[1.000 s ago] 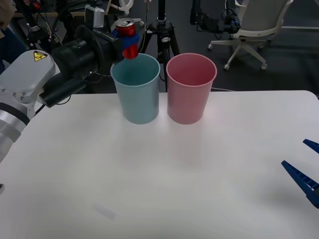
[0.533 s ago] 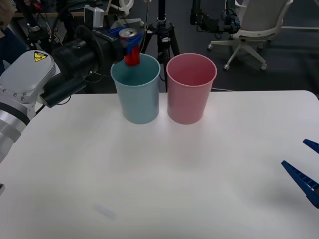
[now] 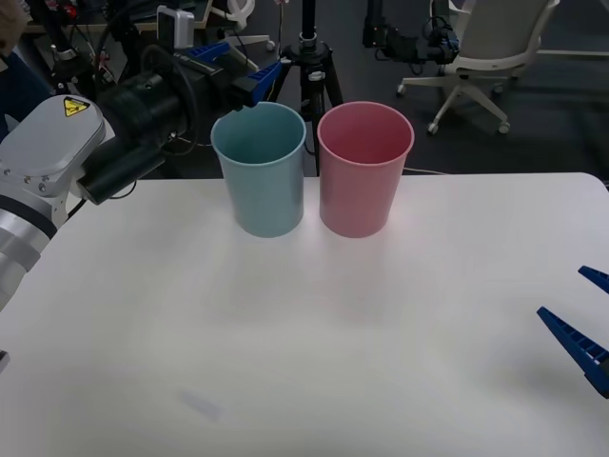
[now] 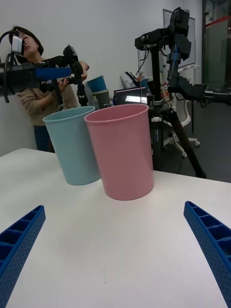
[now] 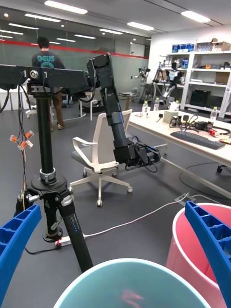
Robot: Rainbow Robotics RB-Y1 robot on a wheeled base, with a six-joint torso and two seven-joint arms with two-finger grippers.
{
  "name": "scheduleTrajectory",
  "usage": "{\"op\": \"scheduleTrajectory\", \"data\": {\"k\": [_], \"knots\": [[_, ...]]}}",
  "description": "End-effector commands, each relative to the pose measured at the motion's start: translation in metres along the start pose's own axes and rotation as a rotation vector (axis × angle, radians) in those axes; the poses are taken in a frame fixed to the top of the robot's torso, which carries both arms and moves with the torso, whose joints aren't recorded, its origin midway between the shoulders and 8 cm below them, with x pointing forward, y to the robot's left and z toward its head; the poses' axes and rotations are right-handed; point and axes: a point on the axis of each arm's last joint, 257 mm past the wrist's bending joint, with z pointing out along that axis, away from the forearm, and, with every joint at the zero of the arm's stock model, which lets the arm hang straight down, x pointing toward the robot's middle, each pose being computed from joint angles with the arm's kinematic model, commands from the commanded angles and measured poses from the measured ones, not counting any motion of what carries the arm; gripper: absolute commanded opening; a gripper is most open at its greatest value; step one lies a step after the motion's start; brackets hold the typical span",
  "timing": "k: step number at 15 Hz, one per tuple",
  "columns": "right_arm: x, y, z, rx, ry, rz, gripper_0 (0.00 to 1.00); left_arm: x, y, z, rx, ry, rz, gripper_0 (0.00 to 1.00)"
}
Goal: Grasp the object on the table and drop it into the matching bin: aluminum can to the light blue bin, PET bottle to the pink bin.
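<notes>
My left gripper [image 3: 238,62] hangs open just above the far rim of the light blue bin [image 3: 259,171], with nothing between its fingers. The left wrist view looks down between the open left gripper [image 5: 113,250] into the light blue bin [image 5: 130,284], where a blurred red patch, the aluminum can [image 5: 130,294], lies low inside. The pink bin [image 3: 364,171] stands close beside the blue one on its right. At the table's [image 3: 304,333] right edge my right gripper [image 3: 585,314] rests open and empty. From the right gripper [image 4: 115,260], the pink bin [image 4: 122,154] and the light blue bin [image 4: 72,144] stand ahead.
A black camera tripod [image 3: 309,57] stands right behind the two bins, off the table. An office chair [image 3: 476,57] is farther back on the right. The white tabletop stretches bare in front of the bins.
The left gripper was shut on the red can above the light blue bin. It opened, and the can dropped into the bin. The right arm stayed still.
</notes>
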Motion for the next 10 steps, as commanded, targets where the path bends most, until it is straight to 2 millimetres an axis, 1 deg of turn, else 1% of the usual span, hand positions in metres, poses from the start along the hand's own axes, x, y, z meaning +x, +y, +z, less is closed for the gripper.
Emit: {"op": "scheduleTrajectory", "data": {"k": [1, 4, 7, 9, 10], "knots": [[0.000, 0.000, 0.000, 0.000, 0.000, 0.000, 1.00, -0.002, 0.000, 0.000, -0.002, -0.005, -0.005, 1.00], [0.000, 0.000, 0.000, 0.000, 0.000, 0.000, 1.00, -0.001, 0.001, -0.002, 0.005, -0.004, -0.006, 1.00], [0.000, 0.000, 0.000, 0.000, 0.000, 0.000, 1.00, -0.005, 0.005, -0.017, 0.048, 0.003, -0.002, 1.00], [0.000, 0.000, 0.000, 0.000, 0.000, 0.000, 1.00, -0.004, 0.011, -0.030, 0.060, 0.004, 0.052, 1.00], [0.000, 0.000, 0.000, 0.000, 0.000, 0.000, 1.00, -0.007, 0.012, -0.040, 0.065, 0.001, 0.055, 1.00]]}}
